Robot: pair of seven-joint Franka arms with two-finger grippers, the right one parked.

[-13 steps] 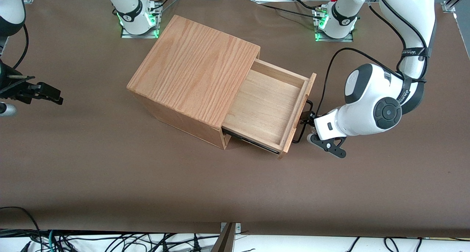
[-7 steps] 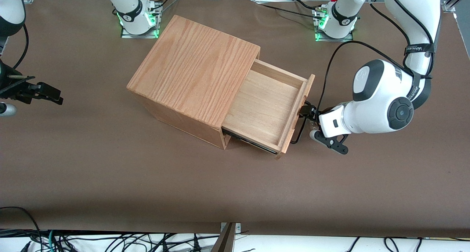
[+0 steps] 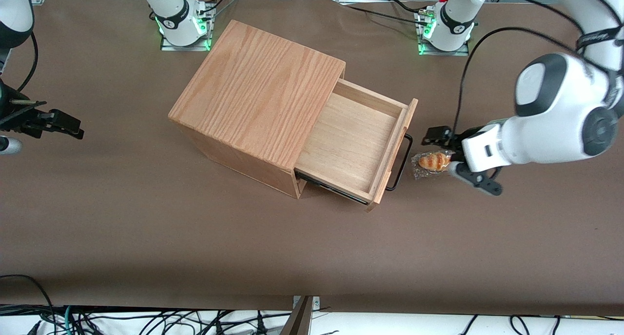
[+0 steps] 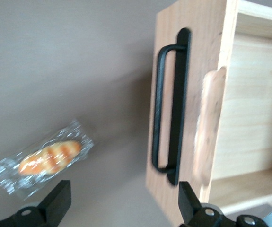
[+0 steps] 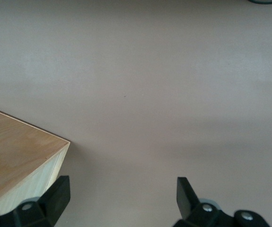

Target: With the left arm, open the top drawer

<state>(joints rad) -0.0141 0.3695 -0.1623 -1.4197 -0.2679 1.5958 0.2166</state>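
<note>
the gripper (image 3: 438, 145) of the left arm (image 3: 555, 115) hung well above the brown table (image 3: 146, 227) toward the working arm's end, its two black fingers (image 4: 55, 201) spread wide apart with nothing between them. a small wrapped pastry (image 3: 431, 161) in clear film lay on the table well below the fingertips, farther from the front camera than the gripper, and apart from the drawer's handle. in the wrist view the same pastry (image 4: 43, 156) lay on bare table with the finger tips at either side of the frame. the top drawer (image 3: 356, 145) stood pulled well out of the oak-grain box (image 3: 258, 91), its light-wood tray open to view and nothing seen inside. its front panel faced the gripper, and the thin black wire handle (image 3: 400, 162) on that panel lay clear of the fingers, with a gap of table between them. the handle (image 4: 169, 109) ran along the panel in the wrist view, untouched. the box sat mid-table, angled, with its wide grained top board unobstructed.
</note>
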